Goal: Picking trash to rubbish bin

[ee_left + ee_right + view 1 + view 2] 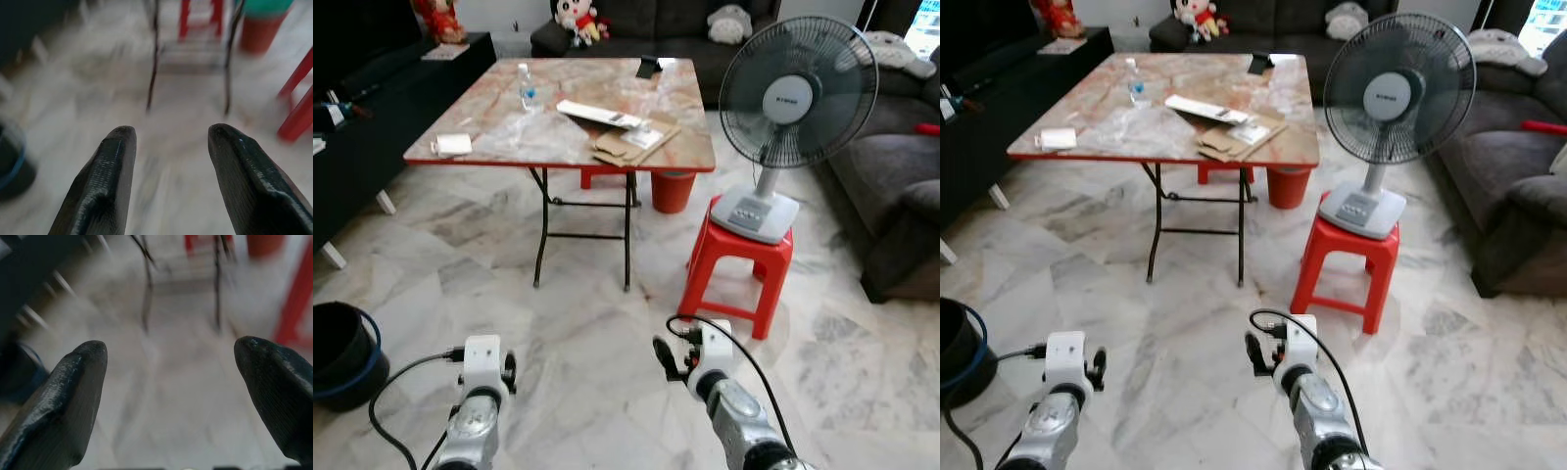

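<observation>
- While both silver arms reach forward low over the marble floor (578,343), the left claw (168,142) holds its two black fingers well apart with nothing between them, pointing toward the folding legs under the surface.
- The right claw (171,357) is likewise spread wide and empty, its view blurred, aimed at the same stretch of floor.
- The surface (499,137), a red-edged folding one with a marbled top, stands ahead of the robot.
- Trash lies on it: flattened brown cardboard (631,145) near the right front edge, a long white box (599,114) just beside and partly over it, a clear plastic bottle (525,88) upright toward the back left, and a small white packet (453,145) at the front left corner.
- A dark object (647,67) sits near the far edge; what it is cannot be told.
- The rubbish bin (342,352), black with a blue rim line, sits on the floor at the robot's far left, well apart from the surface.
- An orange-red bucket (673,190) stands on the floor behind the surface's legs.
- A grey standing fan (788,108) rests on a red plastic stool (739,264) to the right of the surface.
- Dark sofas (891,186) line the back and right side, with stuffed toys (576,18) on the rear one.
</observation>
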Robot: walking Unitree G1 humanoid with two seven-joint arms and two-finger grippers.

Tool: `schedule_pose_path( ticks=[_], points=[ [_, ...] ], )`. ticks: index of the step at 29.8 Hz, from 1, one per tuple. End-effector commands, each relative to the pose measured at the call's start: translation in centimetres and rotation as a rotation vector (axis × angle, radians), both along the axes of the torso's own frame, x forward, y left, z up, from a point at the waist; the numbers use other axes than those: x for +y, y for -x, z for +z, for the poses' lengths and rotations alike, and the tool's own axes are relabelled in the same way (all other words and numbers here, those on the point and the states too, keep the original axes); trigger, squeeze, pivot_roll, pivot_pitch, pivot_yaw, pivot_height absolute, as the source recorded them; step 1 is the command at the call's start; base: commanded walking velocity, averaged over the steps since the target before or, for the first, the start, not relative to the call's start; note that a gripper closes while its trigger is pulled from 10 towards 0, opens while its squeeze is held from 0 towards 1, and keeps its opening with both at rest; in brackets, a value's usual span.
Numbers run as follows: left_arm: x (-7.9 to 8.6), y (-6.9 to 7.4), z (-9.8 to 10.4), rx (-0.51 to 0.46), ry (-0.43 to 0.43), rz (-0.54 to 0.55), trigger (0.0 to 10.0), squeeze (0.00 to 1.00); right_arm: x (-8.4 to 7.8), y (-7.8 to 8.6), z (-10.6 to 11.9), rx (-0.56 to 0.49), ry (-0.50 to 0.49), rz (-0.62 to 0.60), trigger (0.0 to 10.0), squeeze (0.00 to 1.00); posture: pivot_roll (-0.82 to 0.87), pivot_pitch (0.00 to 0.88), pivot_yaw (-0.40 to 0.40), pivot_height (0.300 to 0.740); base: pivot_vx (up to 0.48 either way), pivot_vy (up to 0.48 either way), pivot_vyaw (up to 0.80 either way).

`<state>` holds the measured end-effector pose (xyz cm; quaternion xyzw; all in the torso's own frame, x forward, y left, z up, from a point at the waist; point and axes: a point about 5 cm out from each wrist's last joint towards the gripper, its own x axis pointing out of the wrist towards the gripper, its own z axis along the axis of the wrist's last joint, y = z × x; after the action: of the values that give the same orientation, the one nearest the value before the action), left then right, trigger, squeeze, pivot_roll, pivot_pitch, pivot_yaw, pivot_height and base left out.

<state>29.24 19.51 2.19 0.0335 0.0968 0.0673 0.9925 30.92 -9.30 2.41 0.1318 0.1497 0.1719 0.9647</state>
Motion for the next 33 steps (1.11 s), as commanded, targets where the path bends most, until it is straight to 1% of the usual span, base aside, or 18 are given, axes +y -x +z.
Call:
schedule_pose_path(
  ticks=[1, 4, 5, 6, 8, 9, 13, 18, 26, 30, 33],
  points=[
    [-0.8, -1.8, 2.6, -0.119, -0.037, -0.014, 10.0, 0.0, 0.6, -2.0, 3.2, -0.149, -0.033, 0.013, 10.0, 0.0, 0.02, 0.004, 0.032, 0.74, 0.0, 0.0, 0.0],
    [-1.4, -2.5, 3.9, -0.177, -0.045, -0.03, 10.0, 0.0, 0.6, -2.9, 4.7, -0.203, -0.051, 0.004, 10.0, 0.0, 0.02, 0.003, 0.034, 0.74, 0.084, 0.0, 0.0],
    [-1.9, -3.0, 4.8, -0.22, -0.088, -0.057, 10.0, 0.0, 0.5, -3.6, 5.9, -0.245, -0.061, -0.009, 10.0, 0.0, 0.01, 0.004, 0.037, 0.74, 0.439, 0.0, 0.0],
    [-2.2, -3.2, 5.2, -0.236, -0.102, -0.065, 10.0, 0.0, 0.4, -3.9, 6.4, -0.265, -0.067, -0.014, 10.0, 0.0, 0.0, 0.004, 0.041, 0.74, 0.439, 0.0, 0.0],
    [-2.4, -3.4, 5.9, -0.264, -0.099, -0.064, 10.0, 0.0, 0.4, -4.3, 7.4, -0.303, -0.071, -0.019, 10.0, 0.0, 0.0, 0.001, 0.045, 0.74, 0.437, 0.0, 0.0],
    [-2.4, -3.4, 5.9, -0.264, -0.099, -0.064, 10.0, 0.0, 0.4, -4.3, 7.4, -0.303, -0.071, -0.019, 10.0, 0.0, 0.0, 0.001, 0.045, 0.74, 0.435, 0.0, 0.0],
    [-2.4, -3.8, 7.0, -0.302, -0.113, -0.053, 10.0, 0.0, 0.8, -4.8, 8.6, -0.341, -0.099, -0.021, 10.0, 0.0, 0.0, 0.0, 0.049, 0.74, 0.439, 0.0, 0.0],
    [-2.3, -4.0, 7.9, -0.336, -0.119, -0.047, 10.0, 0.0, 1.7, -4.9, 9.4, -0.364, -0.119, -0.006, 10.0, 0.0, 0.0, 0.0, 0.049, 0.74, 0.439, 0.0, 0.0],
    [-2.2, -3.7, 8.7, -0.375, -0.136, -0.045, 10.0, 0.0, 2.9, -4.8, 10.0, -0.386, -0.138, 0.026, 10.0, 0.0, 0.01, 0.0, 0.046, 0.74, 0.439, 0.0, 0.0],
    [-2.0, -3.6, 8.8, -0.378, -0.139, -0.042, 10.0, 0.0, 3.2, -4.6, 9.9, -0.39, -0.132, 0.042, 10.0, 0.0, 0.03, 0.0, 0.039, 0.74, 0.44, 0.0, 0.0],
    [-1.9, -3.4, 8.8, -0.38, -0.132, -0.028, 10.0, 0.0, 3.6, -4.4, 9.7, -0.389, -0.101, 0.062, 10.0, 0.0, 0.03, 0.0, 0.037, 0.74, 0.439, 0.0, 0.74]
  ],
)
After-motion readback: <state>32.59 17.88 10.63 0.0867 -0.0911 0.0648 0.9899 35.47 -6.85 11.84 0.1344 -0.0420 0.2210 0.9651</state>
